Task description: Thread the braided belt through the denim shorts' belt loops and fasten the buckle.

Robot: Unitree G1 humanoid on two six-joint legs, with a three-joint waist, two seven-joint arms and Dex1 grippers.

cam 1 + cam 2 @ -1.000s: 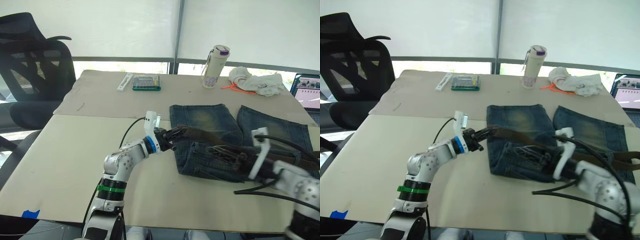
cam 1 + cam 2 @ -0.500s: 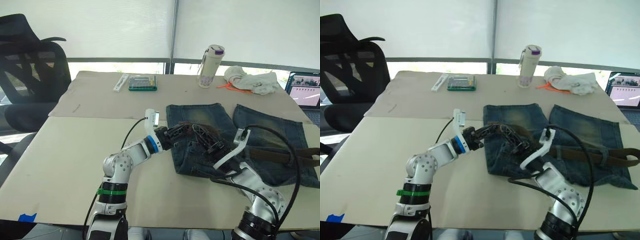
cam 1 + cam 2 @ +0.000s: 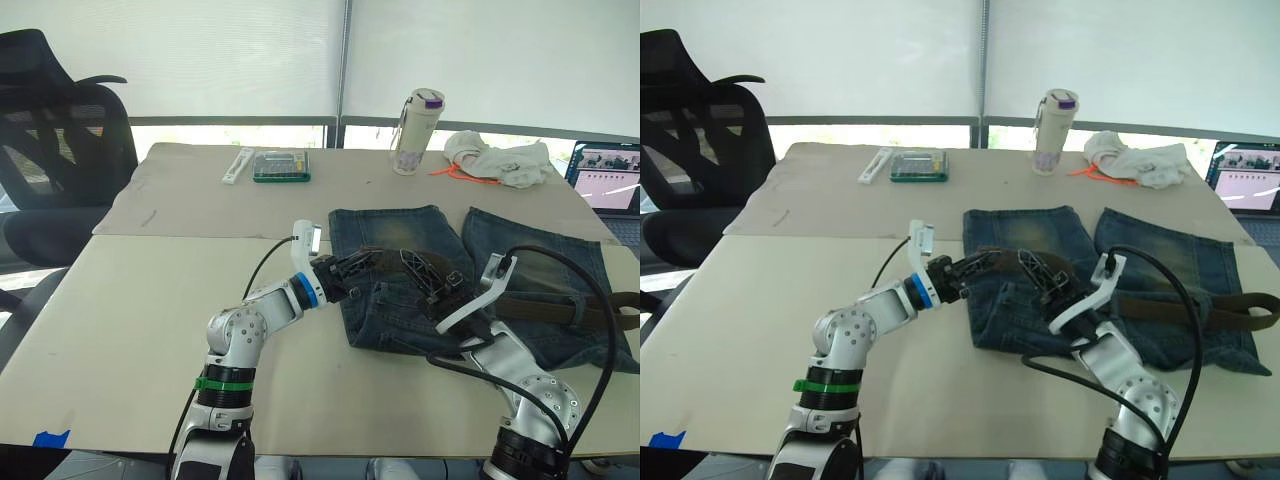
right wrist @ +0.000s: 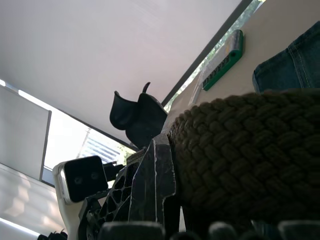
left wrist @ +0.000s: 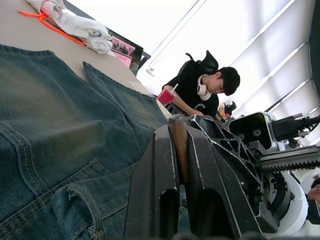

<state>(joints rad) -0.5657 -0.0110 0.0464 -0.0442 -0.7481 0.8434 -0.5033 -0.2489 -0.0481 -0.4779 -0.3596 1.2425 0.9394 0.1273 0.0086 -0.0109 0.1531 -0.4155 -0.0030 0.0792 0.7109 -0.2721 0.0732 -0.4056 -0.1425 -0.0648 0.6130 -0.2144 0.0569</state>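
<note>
Denim shorts [image 3: 400, 235], blue and faded, laid flat on a beige tabletop [image 3: 130, 310], waistband toward the robot. Dark brown braided belt [image 3: 545, 308] already lying along the right half of the waistband, apparently passing under at least one small blue denim belt loop [image 3: 578, 312]; its left end lifted off the cloth near the middle of the shorts. Left gripper [image 3: 368, 263] clamped on that raised end, a brown strip pinched between its two black fingers [image 5: 165, 165] in the left wrist view. Right gripper [image 3: 437, 287] just beside it, pressed against the thick weave; closing on it. Small silver buckle not made out.

Judged as mid-threading, left-side loops still to do. Next move likely calls for steering the held end flat under the nearest unthreaded loop.

Containers: white bottle with purple lid [image 3: 411, 132], contents hidden; green-edged clear flat case [image 3: 281, 165], contents unclear. White crumpled cloth [image 3: 495, 160] near the far edge.
</note>
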